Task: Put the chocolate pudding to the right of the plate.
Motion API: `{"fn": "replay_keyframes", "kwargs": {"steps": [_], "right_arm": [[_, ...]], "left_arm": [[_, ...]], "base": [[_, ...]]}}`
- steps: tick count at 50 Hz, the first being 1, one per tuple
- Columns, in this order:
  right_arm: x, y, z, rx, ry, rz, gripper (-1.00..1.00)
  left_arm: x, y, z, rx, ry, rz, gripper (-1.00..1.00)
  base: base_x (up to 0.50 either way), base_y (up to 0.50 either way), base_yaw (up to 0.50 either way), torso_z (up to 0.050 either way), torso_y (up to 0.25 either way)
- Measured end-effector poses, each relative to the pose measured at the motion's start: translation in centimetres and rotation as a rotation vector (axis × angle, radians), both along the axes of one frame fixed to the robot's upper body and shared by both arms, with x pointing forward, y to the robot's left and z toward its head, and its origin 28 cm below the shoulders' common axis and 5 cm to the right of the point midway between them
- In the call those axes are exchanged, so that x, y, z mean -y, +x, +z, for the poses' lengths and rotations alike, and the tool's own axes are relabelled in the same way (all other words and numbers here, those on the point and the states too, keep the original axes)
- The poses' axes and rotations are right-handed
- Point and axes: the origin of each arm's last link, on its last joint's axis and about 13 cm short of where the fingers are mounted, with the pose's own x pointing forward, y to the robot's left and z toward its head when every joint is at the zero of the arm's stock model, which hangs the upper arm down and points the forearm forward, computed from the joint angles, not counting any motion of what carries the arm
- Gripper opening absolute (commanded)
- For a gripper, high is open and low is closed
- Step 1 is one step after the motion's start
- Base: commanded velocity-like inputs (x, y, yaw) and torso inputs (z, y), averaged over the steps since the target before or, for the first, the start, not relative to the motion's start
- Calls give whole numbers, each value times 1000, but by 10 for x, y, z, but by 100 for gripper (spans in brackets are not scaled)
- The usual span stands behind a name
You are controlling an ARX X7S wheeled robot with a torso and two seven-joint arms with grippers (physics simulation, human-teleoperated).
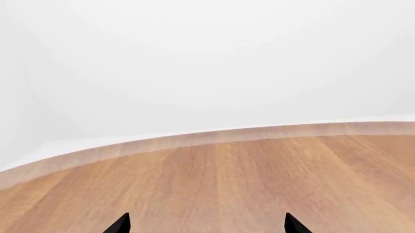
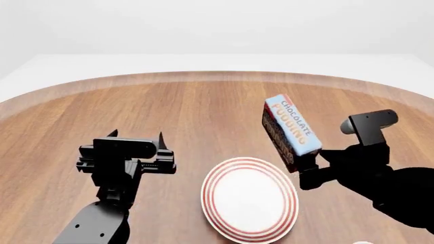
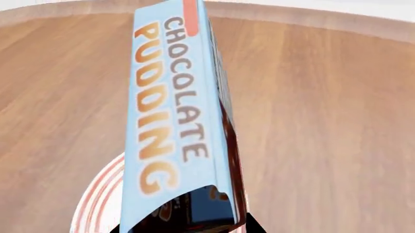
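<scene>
risk lies mostly in the grip: the chocolate pudding box (image 2: 290, 132) is held aloft and tilted by the right gripper (image 2: 313, 163), clamped only on its lower end, just above the right rim of the red-ringed plate (image 2: 249, 199); a slip or a swing of the long free end could be expected on lowering. if released too soon, the box could be tipped onto the plate instead of the bare wooden table (image 2: 203, 112) to its right; the left gripper (image 2: 135, 136) is held apart, empty, well clear.
</scene>
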Motion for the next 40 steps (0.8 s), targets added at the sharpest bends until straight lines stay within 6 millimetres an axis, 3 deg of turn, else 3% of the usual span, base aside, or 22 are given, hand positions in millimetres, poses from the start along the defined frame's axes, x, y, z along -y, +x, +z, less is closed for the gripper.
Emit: {"fn": "replay_keyframes", "kwargs": {"steps": [15,40], "right_arm": [[26,-7,-10,-8,26,-138,-100],[50,-8,-32,-56,59,-251,-100]], "left_arm": [[0,0,0,0,0,1,100],[1,1,-2,-3,0,-1,100]], "base": [[0,0,0,0,0],[0,0,0,0,0]]}}
